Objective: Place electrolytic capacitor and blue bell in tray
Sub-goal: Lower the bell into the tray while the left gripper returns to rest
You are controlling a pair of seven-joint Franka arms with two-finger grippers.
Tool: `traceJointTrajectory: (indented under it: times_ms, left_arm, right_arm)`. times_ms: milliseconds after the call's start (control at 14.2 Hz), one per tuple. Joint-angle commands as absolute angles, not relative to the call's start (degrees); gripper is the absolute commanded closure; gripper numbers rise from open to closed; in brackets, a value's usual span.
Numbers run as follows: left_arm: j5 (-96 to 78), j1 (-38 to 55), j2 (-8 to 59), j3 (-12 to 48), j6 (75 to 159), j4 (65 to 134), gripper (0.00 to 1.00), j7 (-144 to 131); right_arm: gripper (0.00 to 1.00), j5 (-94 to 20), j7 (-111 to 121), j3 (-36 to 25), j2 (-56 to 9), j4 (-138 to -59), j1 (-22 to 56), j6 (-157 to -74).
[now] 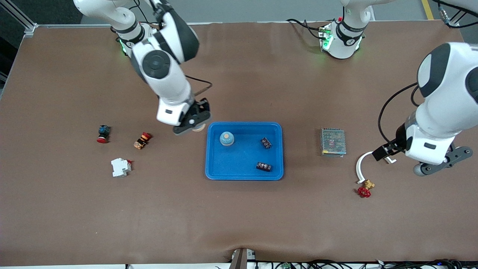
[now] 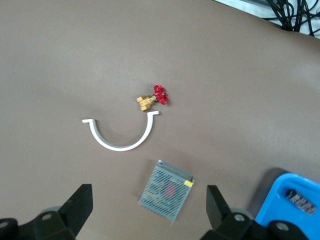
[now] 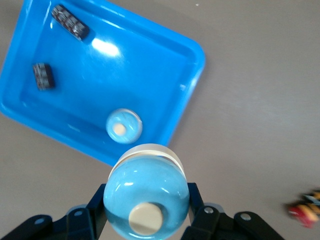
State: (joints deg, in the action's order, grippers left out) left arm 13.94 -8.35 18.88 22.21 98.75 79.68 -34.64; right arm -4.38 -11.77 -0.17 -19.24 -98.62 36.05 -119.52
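The blue tray lies mid-table. In it sit one blue bell with a cream knob and two black electrolytic capacitors. My right gripper is shut on a second blue bell. It hangs over the table just outside the tray's corner toward the right arm's end. My left gripper is open and holds nothing, above the table at the left arm's end.
A grey mesh box, a white curved piece and a brass valve with a red handle lie near the left gripper. Two push buttons and a white breaker lie toward the right arm's end.
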Motion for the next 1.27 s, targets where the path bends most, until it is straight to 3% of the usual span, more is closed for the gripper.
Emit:
traceJointTrajectory:
  times_ms: [0,212,424,706,1201]
  left_arm:
    - [12.92,-9.49,15.21,22.50,96.25,81.21,0.00,-29.55]
    - [10.64,-9.49,13.19,22.41,93.17,81.39,0.00,-28.13]
    - [8.71,-9.05,9.16,21.01,92.02,84.36,0.00,-23.48]
    - [2.64,-1.78,2.21,10.74,91.93,90.95,0.00,-18.29]
    - [2.37,2.11,-5.44,5.81,91.15,98.00,0.00,-14.51]
  right_arm:
    - [0.69,-4.39,-18.35,-0.97,-29.24,-87.56,37.44,-119.35]
    - [0.69,-4.22,-19.51,-1.05,-37.85,-80.26,37.44,-124.07]
    - [0.69,-3.26,-18.46,-1.05,-42.70,-79.72,37.27,-132.52]
    - [0.69,-2.29,-12.76,-1.14,-45.35,-79.80,36.39,-135.09]
    - [0.69,2.10,-11.43,-1.14,-46.31,-80.77,38.05,-134.91]
